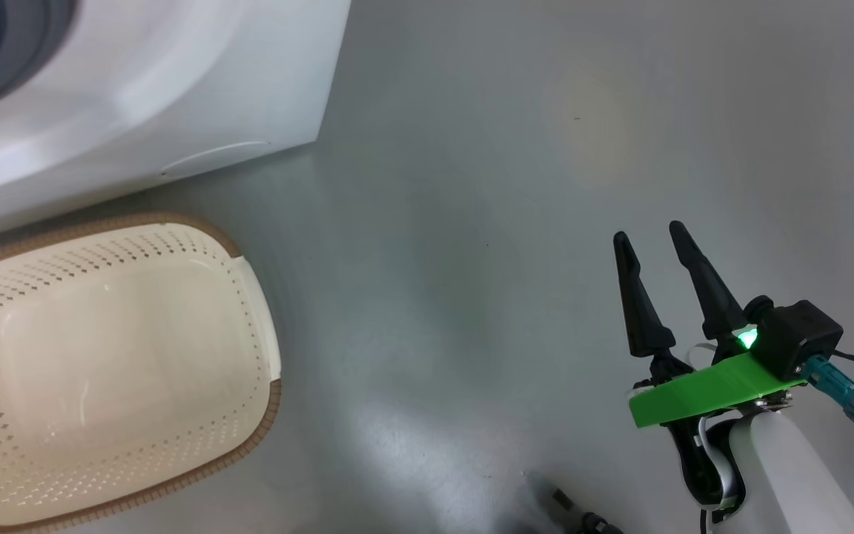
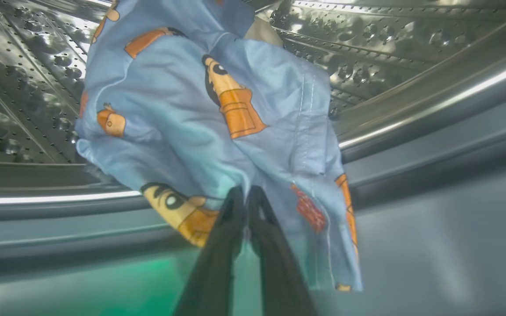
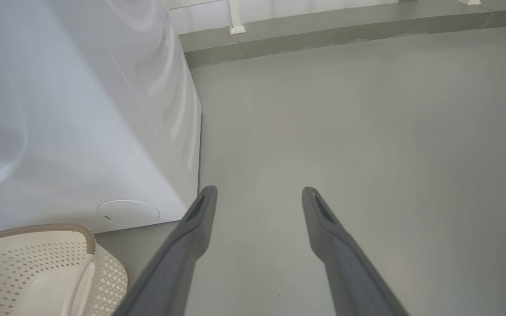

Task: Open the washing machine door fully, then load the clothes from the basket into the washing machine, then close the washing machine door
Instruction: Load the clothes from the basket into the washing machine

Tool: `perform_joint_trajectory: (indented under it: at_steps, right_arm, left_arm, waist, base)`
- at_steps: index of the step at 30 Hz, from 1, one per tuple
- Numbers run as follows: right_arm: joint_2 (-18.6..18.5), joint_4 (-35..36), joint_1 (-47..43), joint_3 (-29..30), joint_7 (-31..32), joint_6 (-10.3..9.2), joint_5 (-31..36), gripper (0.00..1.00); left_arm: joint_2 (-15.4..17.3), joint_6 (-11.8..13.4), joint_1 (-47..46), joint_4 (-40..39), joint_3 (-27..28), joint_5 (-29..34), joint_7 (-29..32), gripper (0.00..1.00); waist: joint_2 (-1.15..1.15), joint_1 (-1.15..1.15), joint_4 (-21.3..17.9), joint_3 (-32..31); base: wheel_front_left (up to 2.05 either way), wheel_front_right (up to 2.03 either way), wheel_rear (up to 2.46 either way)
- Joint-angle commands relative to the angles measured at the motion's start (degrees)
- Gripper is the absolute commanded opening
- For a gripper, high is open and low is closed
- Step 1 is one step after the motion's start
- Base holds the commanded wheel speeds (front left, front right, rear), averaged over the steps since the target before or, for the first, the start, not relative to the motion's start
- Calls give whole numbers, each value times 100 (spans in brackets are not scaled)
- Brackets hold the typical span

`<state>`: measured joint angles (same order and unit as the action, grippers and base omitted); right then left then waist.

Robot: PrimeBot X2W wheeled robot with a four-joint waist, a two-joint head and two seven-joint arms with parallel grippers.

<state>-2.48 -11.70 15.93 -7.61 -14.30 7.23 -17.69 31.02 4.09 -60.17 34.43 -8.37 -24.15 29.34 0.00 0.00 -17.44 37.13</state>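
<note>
There is one washing machine (image 1: pixel 175 89), with one round cover (image 3: pixel 128 213) low on its front. One basket (image 1: pixel 123 356). One bundle of clothes (image 2: pixel 182 114) — how many garments are in it cannot be told (at least four orange cartoon figures (image 2: pixel 235 105) show on the fabric). Two grippers — the left gripper (image 2: pixel 245 189) and the right gripper (image 1: pixel 649 232) — each with two dark fingers (image 3: pixel 191 237), four in all.

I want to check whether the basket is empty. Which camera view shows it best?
The head view: it looks down into the basket, nearly whole, with nothing lying inside. The right wrist view catches just one corner with its brown rim. The left wrist view looks into the drum.
</note>
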Motion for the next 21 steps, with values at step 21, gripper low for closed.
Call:
perform_joint_trajectory:
  at_steps: [21]
  right_arm:
    - [-40, 336, 216, -379, -70, 25, -329, 100]
  left_arm:
    - [1278, 138, -981, -542, 350, 613, -1976, 0]
  waist:
    - [0, 0, -536, 811]
  base:
    - [0, 0, 0]
